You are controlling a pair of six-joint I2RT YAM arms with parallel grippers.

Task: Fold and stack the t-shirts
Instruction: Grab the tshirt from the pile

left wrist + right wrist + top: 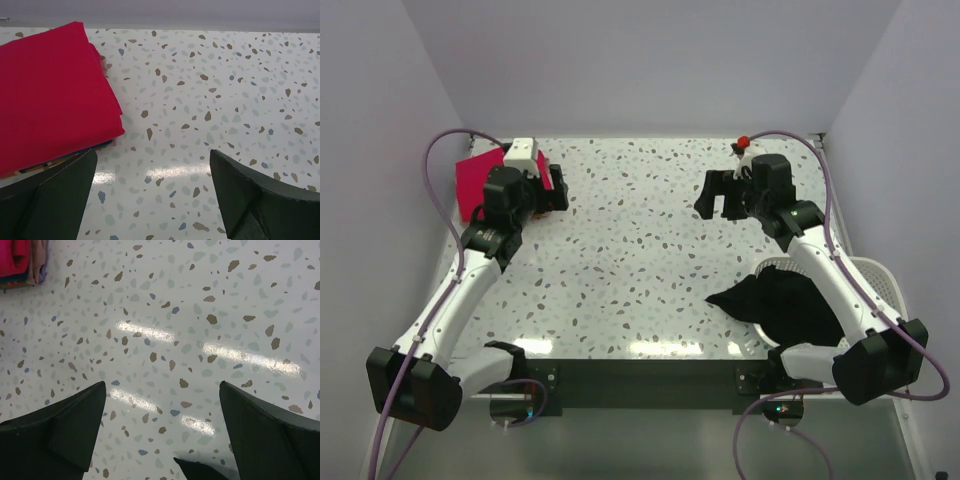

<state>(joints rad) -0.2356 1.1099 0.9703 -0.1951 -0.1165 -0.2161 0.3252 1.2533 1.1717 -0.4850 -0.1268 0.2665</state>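
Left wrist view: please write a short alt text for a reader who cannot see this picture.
A folded pinkish-red t-shirt lies at the left on top of other coloured layers, on a white speckled table. The left claw is open and holds nothing, and its two dark fingers show at the bottom corners.

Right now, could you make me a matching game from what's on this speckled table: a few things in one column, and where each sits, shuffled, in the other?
Things
1. bright pinkish-red folded t-shirt
2. black crumpled t-shirt
3. white plastic mesh basket
4. right gripper

Places
A. near-right edge of the speckled table
B. far-left corner
C. open, above bare tabletop, far right
D. spilling out of the basket onto the table

Pairs: 1-B, 2-D, 3-A, 4-C
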